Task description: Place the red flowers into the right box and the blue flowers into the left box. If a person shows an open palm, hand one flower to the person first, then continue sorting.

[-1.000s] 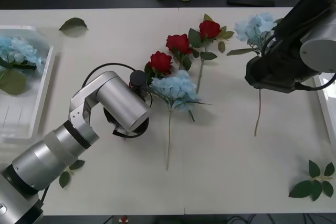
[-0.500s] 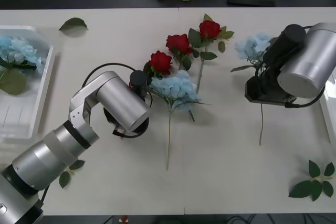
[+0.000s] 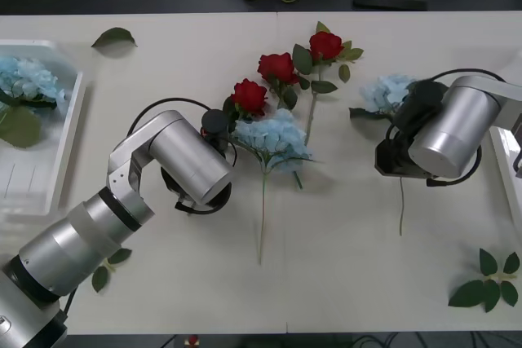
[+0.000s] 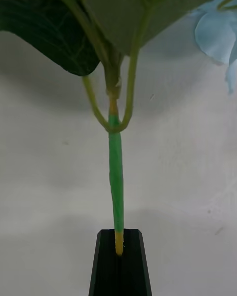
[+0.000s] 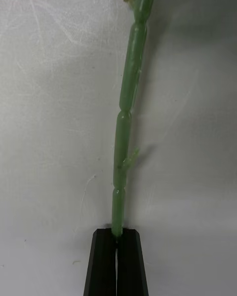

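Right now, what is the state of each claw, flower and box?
left claw, shut on a green stem.
right claw, shut on the right blue flower by its stem.
left box, holds one blue flower.
red flowers, three lying on the table.
middle blue flower, lying on the table.

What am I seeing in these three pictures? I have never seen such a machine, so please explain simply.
It is a robot with two arms, each ending in a two-finger claw. The wide picture looks down from above the arms at a white table. The two tall pictures come from cameras on the wrists. On the table lie three red roses, a middle blue flower, loose leaves and a white box containing another blue cluster. The right claw is shut on the stem of the held blue flower. The left claw is shut on a green stem, probably a rose's.
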`<move>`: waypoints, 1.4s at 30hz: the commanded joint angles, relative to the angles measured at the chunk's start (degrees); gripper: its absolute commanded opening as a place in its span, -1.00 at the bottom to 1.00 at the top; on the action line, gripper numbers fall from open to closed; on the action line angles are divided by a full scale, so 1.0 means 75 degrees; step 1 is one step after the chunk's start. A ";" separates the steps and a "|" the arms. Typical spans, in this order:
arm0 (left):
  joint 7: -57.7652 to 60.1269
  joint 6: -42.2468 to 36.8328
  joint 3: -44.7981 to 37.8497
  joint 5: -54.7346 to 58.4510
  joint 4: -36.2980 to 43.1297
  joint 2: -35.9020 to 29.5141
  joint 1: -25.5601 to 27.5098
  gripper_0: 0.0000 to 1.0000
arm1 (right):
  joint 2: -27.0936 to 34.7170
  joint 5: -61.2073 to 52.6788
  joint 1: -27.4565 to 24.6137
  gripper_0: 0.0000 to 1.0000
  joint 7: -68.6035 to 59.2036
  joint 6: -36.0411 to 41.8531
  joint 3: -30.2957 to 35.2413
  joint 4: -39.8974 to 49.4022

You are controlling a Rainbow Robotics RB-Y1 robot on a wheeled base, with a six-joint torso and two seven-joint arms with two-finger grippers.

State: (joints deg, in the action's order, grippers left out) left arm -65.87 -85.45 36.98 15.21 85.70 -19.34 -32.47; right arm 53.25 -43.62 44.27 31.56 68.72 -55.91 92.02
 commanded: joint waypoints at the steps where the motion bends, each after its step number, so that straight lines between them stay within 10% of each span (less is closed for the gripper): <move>1: -0.0053 0.0026 0.0027 -0.0059 0.0093 0.0023 -0.0217 -1.00 | -0.0127 0.0133 0.0144 -1.00 0.0257 -0.0151 0.0060 -0.0234; 18: -0.0698 -0.2810 -0.0981 -0.0223 0.1616 -0.0117 -0.0182 -1.00 | -0.0245 0.0215 0.0133 -1.00 0.0222 -0.0397 -0.0163 -0.0550; 24: -0.0698 -0.2775 -0.0735 -0.0294 0.1886 -0.0820 0.0474 -1.00 | -0.0233 0.0215 0.0133 0.13 0.0257 -0.0573 -0.0163 -0.0562; 38: -0.0698 -0.2705 -0.0712 -0.0329 0.2401 -0.1535 0.1271 -0.97 | -0.0092 0.0133 0.0156 0.33 0.0257 -0.0573 -0.0081 -0.0421; 42: -0.0698 -0.2705 -0.0712 -0.0329 0.2401 -0.1535 0.1271 0.73 | 0.0388 -0.0582 0.0191 0.33 0.0327 -0.0362 0.0376 0.0153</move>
State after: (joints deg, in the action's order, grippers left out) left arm -71.82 -105.90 32.04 13.39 102.15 -30.44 -22.16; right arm 52.55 -45.84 44.27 31.56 64.97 -56.10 88.98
